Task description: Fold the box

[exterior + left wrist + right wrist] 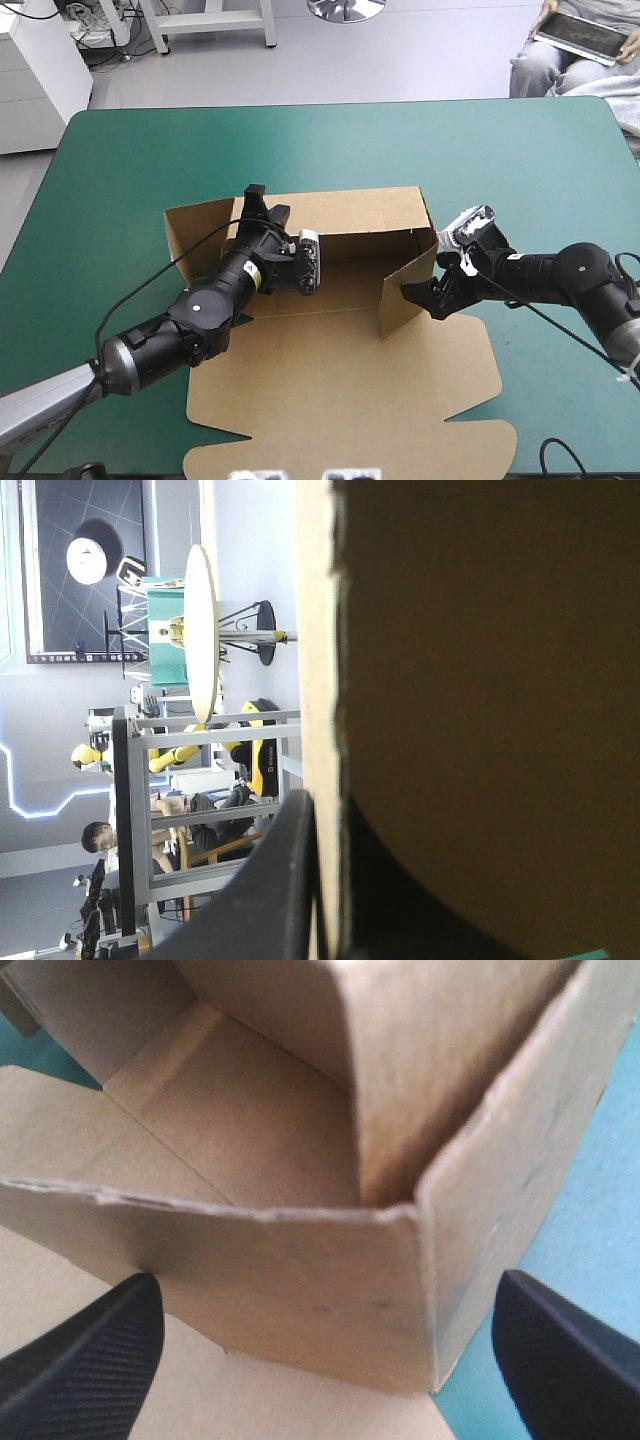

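The brown box (340, 370) lies in the middle of the teal-green table, its base and lid flat. The back wall (340, 210) stands raised. At its right end the side wall (425, 250) is up, with a short flap (400, 295) turned inward. My left gripper (262, 205) reaches over the back wall's left part. In the left wrist view the wall's edge (320, 680) runs between the black fingers (285, 880), shut on the board. My right gripper (428, 295) sits at the outer front corner of the side wall. Its fingers (100, 1345) stand open on either side of that corner (400, 1290).
The lid's tabbed edge (350, 440) reaches close to the table's near edge. A side flap (195, 230) slants outward at the box's left end. Bare teal-green cover (300, 140) stretches behind the box and to its right (560, 180).
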